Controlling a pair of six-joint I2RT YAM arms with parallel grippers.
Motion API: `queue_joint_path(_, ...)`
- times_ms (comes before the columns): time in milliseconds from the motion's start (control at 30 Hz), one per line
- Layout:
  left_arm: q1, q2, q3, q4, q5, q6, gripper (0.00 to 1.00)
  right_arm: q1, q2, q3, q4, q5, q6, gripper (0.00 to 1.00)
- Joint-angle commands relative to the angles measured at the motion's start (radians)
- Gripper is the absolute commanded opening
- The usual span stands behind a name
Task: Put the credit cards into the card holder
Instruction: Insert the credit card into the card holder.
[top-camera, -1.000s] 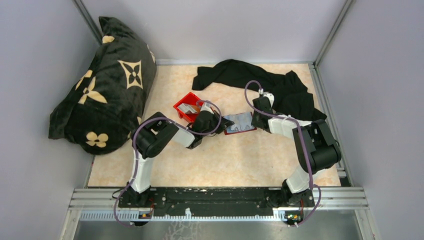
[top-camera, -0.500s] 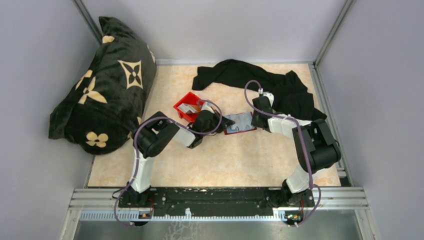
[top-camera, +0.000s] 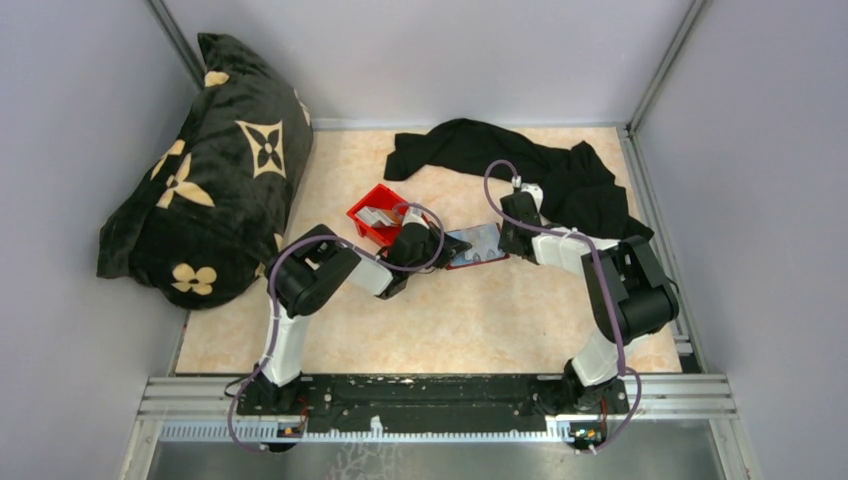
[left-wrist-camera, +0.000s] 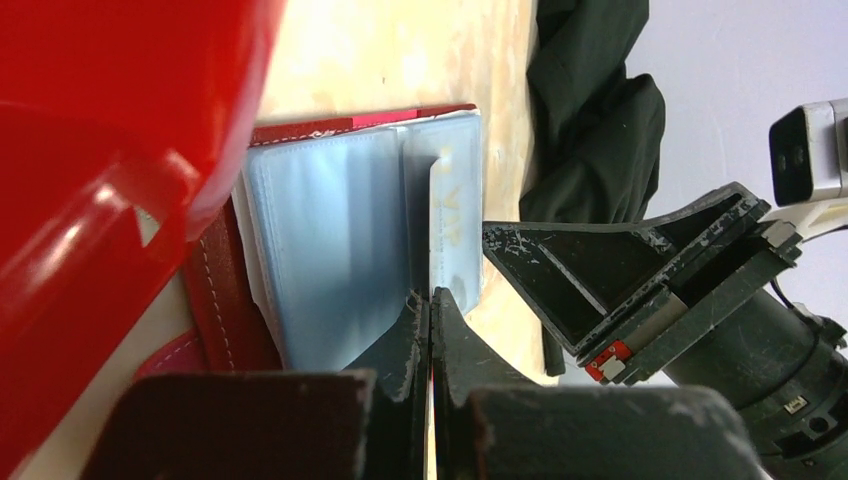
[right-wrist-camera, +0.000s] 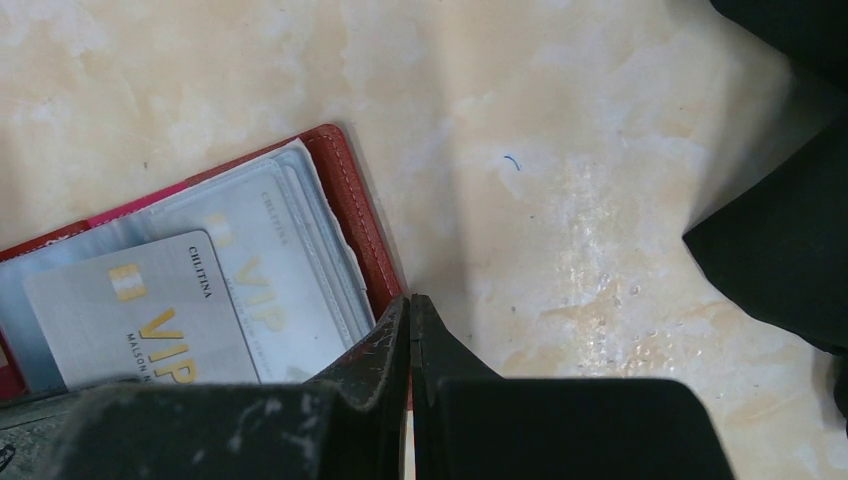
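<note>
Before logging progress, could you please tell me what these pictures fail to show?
Top view: pale grey cards in the bright red plastic bin, too small to count.
Left wrist view: that bin, blurred and cropped.
Right wrist view: lower corner of the dark red leather card holder, behind the right fingers.

We see a pale, marbled tabletop (top-camera: 480, 320) boxed in by plain lilac-grey walls (top-camera: 430, 50), with slanting metal posts (top-camera: 664, 62) at the far corners. An aluminium rail (top-camera: 180, 395) runs along its near edge. A black, cream-flowered cushion (top-camera: 210, 170) leans against the left wall. Light is soft and even.
</note>
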Motion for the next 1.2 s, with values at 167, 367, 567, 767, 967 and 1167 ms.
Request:
queue_joint_path(167, -0.024, 0.002, -0.023, -0.068, -0.095, -0.048, 0.00, 0.032, 0.047, -0.037, -0.072, -0.071, 0.013, 0.00)
queue_joint_path(367, -0.027, -0.024, -0.042, -0.084, -0.136, -0.046, 0.00, 0.032, 0.049, -0.046, -0.065, -0.076, 0.016, 0.00)
queue_joint_path(567, -0.026, -0.060, -0.075, -0.087, -0.173, -0.035, 0.00, 0.032, 0.050, -0.046, -0.066, -0.072, 0.014, 0.00)
queue_joint_path(767, -0.024, -0.098, -0.107, -0.093, -0.199, -0.004, 0.00, 0.032, 0.054, -0.044, -0.061, -0.079, 0.017, 0.00)
queue_joint_path(967, -0.024, -0.066, -0.094, -0.050, -0.171, -0.005, 0.00, 0.032, 0.051, -0.048, -0.062, -0.075, 0.014, 0.00)
queue_joint_path(1167, -0.022, -0.062, -0.086, -0.024, -0.172, -0.003, 0.00, 0.032, 0.062, -0.050, -0.058, -0.077, 0.014, 0.00)
